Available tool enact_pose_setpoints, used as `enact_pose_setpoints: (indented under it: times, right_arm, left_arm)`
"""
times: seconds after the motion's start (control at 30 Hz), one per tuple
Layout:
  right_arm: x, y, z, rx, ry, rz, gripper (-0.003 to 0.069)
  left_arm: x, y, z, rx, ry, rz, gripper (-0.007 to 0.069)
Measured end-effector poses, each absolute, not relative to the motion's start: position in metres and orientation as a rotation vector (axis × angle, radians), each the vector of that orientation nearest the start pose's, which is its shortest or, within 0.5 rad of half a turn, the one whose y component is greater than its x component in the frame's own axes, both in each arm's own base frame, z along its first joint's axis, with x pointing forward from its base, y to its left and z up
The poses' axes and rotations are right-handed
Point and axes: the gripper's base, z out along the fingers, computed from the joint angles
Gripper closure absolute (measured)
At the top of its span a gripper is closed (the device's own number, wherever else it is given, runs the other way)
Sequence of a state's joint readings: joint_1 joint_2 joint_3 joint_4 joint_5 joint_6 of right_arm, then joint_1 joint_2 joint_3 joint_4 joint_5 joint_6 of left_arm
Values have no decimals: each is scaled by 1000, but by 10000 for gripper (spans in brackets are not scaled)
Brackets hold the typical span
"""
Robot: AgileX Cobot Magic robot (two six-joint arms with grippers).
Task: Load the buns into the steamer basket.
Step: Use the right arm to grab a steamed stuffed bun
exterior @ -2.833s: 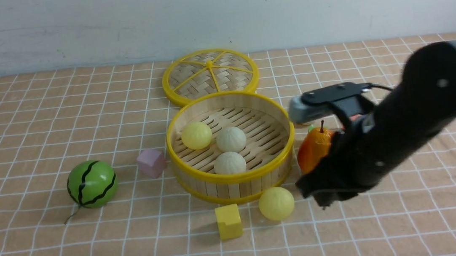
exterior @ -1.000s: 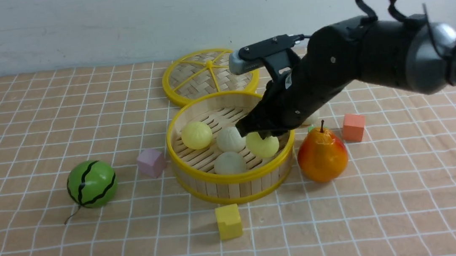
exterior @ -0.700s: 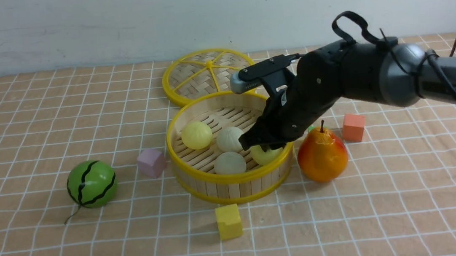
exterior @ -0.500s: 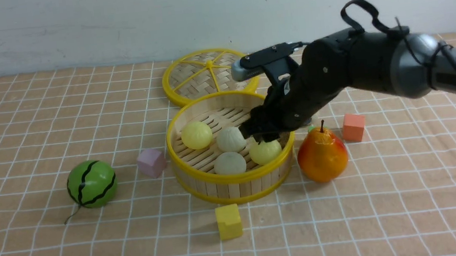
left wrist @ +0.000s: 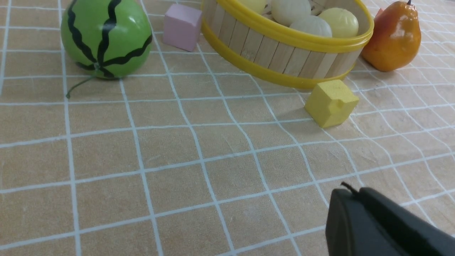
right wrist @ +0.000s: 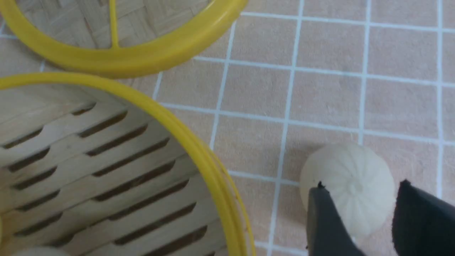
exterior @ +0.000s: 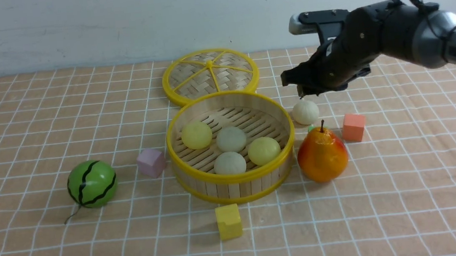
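Note:
The steamer basket (exterior: pixel 233 181) stands mid-table and holds two pale yellow buns (exterior: pixel 196 134) (exterior: pixel 264 150) and two off-white buns (exterior: pixel 231 139) (exterior: pixel 229 163). A third off-white bun (exterior: pixel 305 112) lies on the cloth just right of the basket. My right gripper (exterior: pixel 302 91) hovers open just above that bun. In the right wrist view its fingers (right wrist: pixel 360 186) stand on either side over the bun (right wrist: pixel 341 167), beside the basket rim (right wrist: pixel 199 149). My left gripper (left wrist: pixel 350 188) is shut and empty, low over the cloth; it does not show in the front view.
The woven lid (exterior: pixel 210 72) lies behind the basket. A pear (exterior: pixel 322 154) and an orange cube (exterior: pixel 353 127) sit close to the loose bun. A pink cube (exterior: pixel 151 162), a yellow cube (exterior: pixel 228 221) and a watermelon ball (exterior: pixel 92 184) lie left and front.
My right gripper set the second yellow bun into the basket, let go, rose and moved back-right to above the loose off-white bun.

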State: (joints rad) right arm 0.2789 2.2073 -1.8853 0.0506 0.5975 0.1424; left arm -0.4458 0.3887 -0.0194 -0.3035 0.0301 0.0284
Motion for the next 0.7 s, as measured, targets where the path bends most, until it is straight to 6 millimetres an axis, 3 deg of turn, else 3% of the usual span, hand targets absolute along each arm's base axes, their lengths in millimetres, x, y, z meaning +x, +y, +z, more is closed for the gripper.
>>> enact_pose_setpoints:
  times: [0.33, 0.7]
  right_arm:
    - [511, 141, 190, -153, 2478, 178, 384]
    - [513, 139, 189, -165, 2467, 146, 396]
  left_arm:
    - [78, -38, 189, 170, 1905, -500, 608]
    - [78, -38, 189, 170, 1905, -500, 608]
